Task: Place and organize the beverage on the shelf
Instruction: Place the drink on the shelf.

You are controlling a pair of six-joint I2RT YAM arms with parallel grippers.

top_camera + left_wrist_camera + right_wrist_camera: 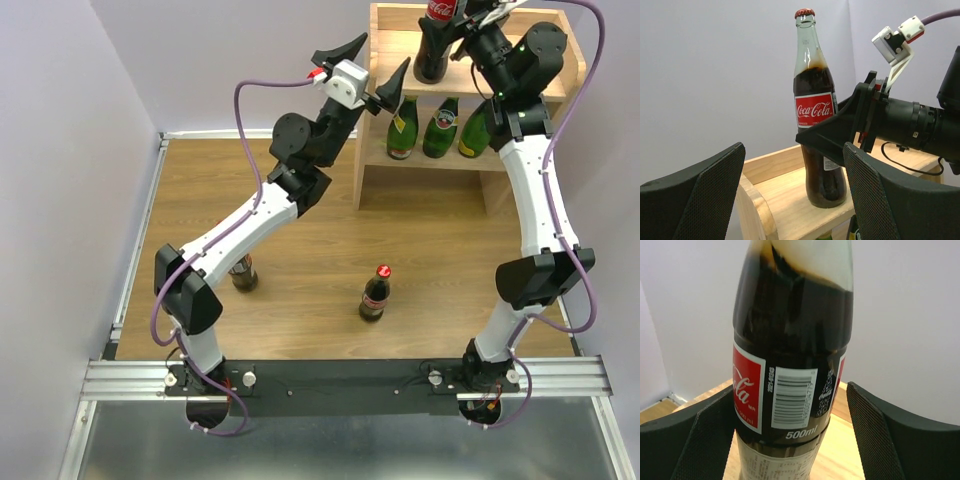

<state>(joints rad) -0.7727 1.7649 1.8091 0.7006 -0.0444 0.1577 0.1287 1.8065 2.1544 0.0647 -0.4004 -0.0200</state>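
Cola bottle stands upright on the shelf top board. Right gripper straddles its label, fingers spread, with a gap on one side. Left gripper hangs beside the shelf, fingers wide, empty. Three green bottles occupy the lower tier. A second cola stands on the table.

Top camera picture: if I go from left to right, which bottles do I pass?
The half-hidden cola bottle by the left arm → lone cola bottle → first green bottle → second green bottle → third green bottle, those three on the shelf, lower board.
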